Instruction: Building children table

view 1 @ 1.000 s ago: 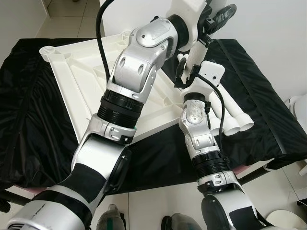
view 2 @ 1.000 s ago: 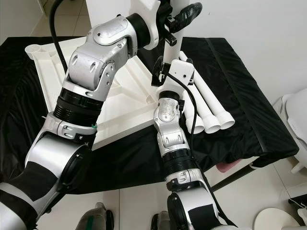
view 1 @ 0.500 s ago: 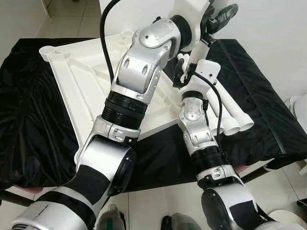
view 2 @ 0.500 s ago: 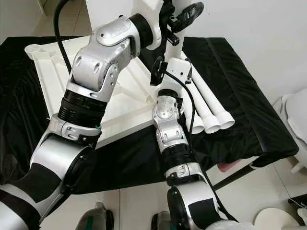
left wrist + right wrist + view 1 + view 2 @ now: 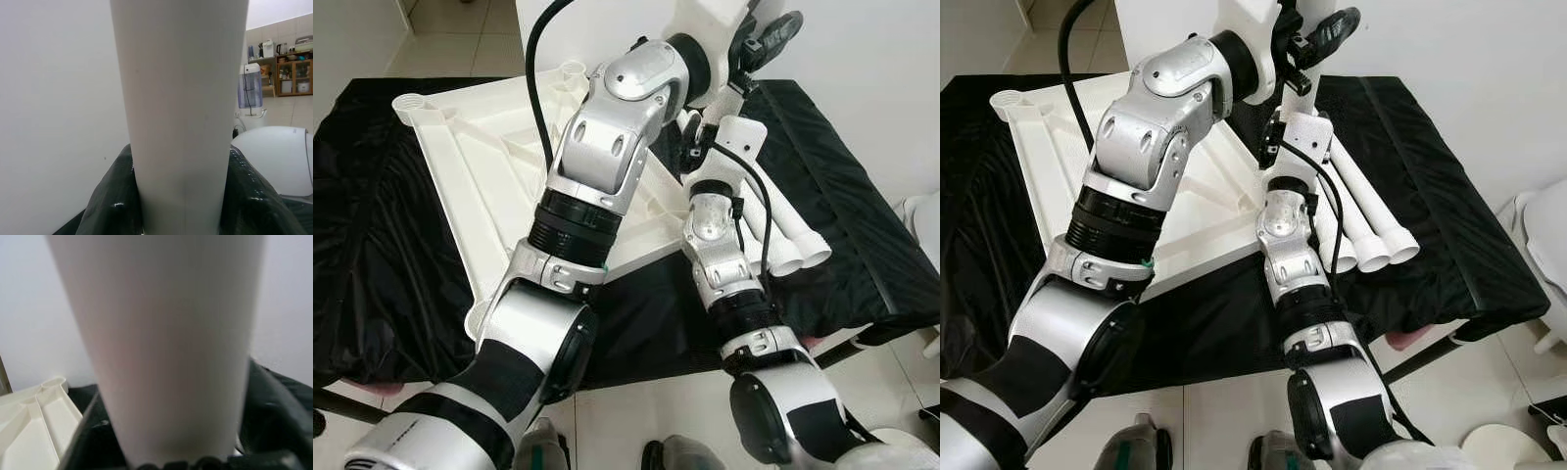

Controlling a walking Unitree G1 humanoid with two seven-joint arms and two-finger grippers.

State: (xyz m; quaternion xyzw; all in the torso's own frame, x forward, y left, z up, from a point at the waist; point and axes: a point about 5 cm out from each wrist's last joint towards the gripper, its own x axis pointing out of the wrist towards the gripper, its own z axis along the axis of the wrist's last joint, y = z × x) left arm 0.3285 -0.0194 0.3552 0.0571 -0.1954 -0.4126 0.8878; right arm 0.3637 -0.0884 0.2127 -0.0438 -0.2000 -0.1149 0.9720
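A white plastic tabletop [image 5: 480, 166] lies upside down on the black-covered table [image 5: 372, 245]. At its near right corner a white table leg [image 5: 181, 122] stands upright. My left gripper [image 5: 1317, 34] is shut on the leg high up, its black fingers [image 5: 110, 205] pressing both sides. Lower down, just above the tabletop corner, my right gripper [image 5: 1276, 132] is shut on the same leg [image 5: 161, 342]. My arms hide the socket where the leg meets the tabletop. Three more white legs [image 5: 1371, 235] lie side by side on the cloth to the right.
A white wall rises right behind the table. The black cloth hangs over the table's front edge [image 5: 842, 338], with tiled floor below. A white rounded object [image 5: 925, 220] stands on the floor at the far right.
My right forearm has moved only slightly. My left arm has shifted a little to the right. The leg stays upright.
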